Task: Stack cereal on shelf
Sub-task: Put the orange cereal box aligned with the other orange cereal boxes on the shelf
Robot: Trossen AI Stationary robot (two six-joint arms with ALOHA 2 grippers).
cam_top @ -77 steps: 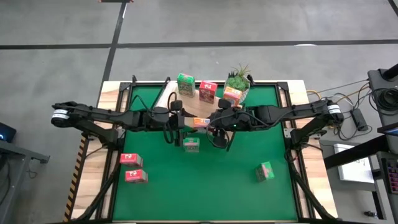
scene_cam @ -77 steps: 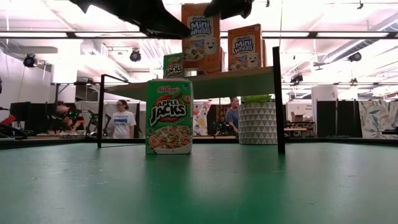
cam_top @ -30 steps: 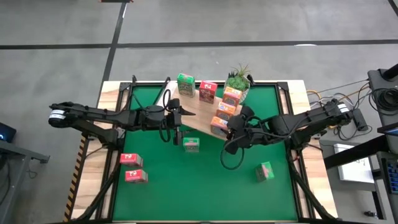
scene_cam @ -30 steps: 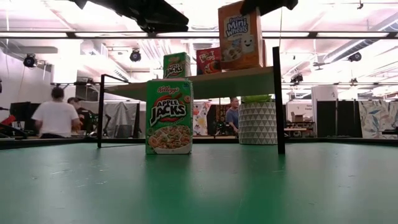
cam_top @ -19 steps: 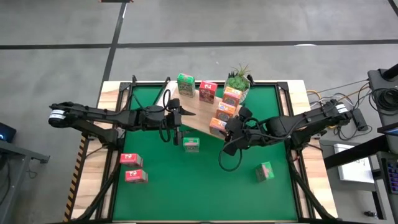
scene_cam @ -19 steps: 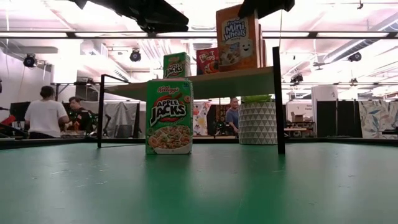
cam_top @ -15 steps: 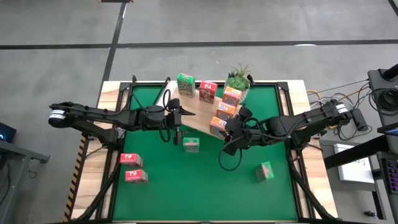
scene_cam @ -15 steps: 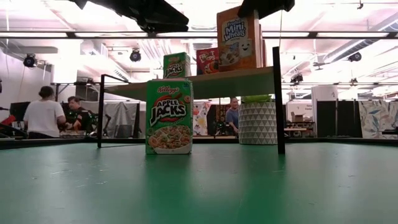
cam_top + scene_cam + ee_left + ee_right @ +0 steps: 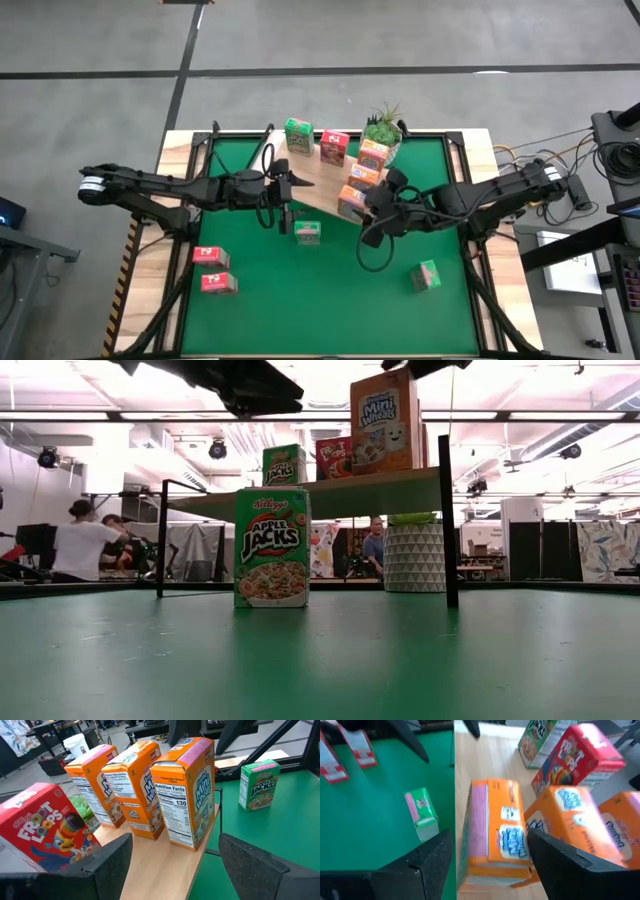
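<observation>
Three orange cereal boxes are standing in a row on the shelf, beside a red box and a green box. The right end effector is hovering released at the shelf's front corner, fingers either side of the nearest orange box. The left end effector is waiting released at the shelf's opposite edge.

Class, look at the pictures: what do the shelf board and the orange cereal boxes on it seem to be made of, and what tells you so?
The shelf: apparently light wood or wood laminate, smooth and matte, with faint pale grain. The orange cereal boxes: likely printed cardboard with a slight sheen, given the sharp folded edges and the nutrition panel printed on the side.
</observation>
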